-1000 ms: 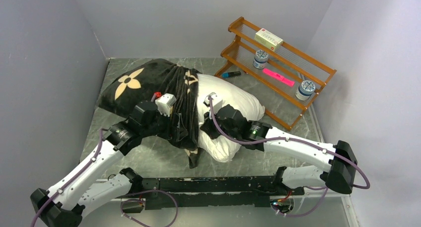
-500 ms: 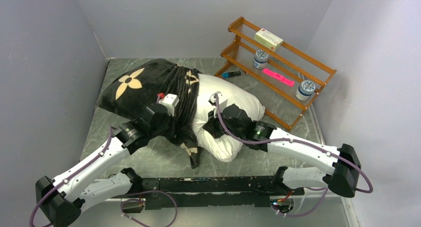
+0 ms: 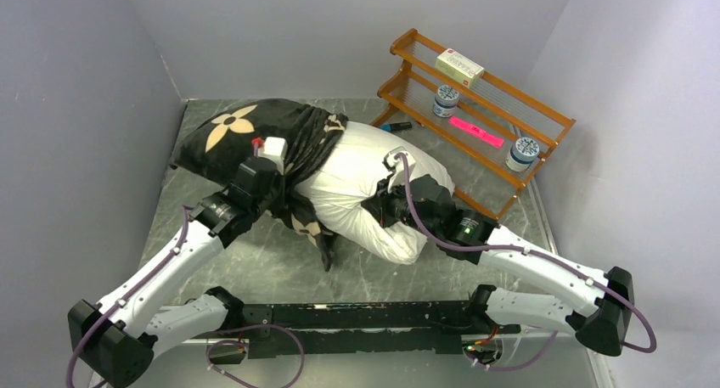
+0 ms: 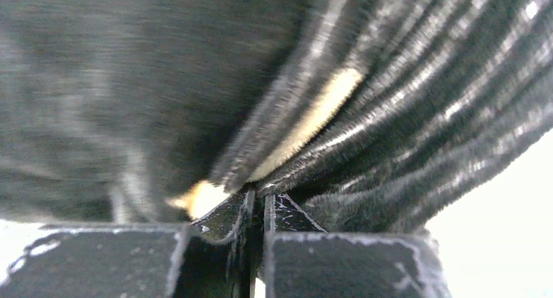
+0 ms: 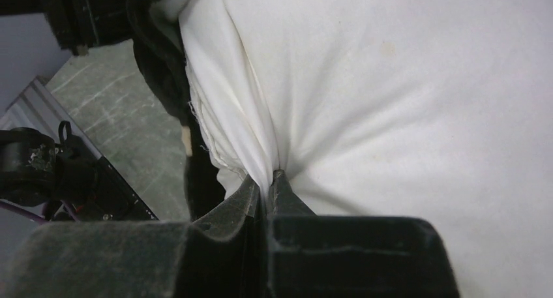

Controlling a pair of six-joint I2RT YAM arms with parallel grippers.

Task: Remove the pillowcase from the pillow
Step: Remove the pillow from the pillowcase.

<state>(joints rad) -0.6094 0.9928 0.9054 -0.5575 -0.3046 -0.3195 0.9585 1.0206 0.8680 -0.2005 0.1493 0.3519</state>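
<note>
The black plush pillowcase (image 3: 233, 137) with tan flower motifs still covers the left half of the white pillow (image 3: 352, 184); its open end is bunched in folds near the middle. My left gripper (image 3: 284, 188) is shut on a fold of the pillowcase (image 4: 365, 128), the tips buried in the pile. My right gripper (image 3: 382, 208) is shut on a pinch of the pillow's white cloth (image 5: 404, 102), near the pillow's bare right end. In the right wrist view the pillowcase's black edge (image 5: 163, 63) hangs at the left of the pillow.
A wooden two-tier rack (image 3: 475, 116) stands at the back right with a box, two small jars and a pink card on it. A blue marker (image 3: 395, 127) lies by its left foot. Grey walls close in the marble tabletop (image 3: 280, 265) on three sides.
The left gripper has shut on the pillowcase's bunched edge and pulled it left and back. The right gripper has drawn the pillow to the right, so more white shows.
</note>
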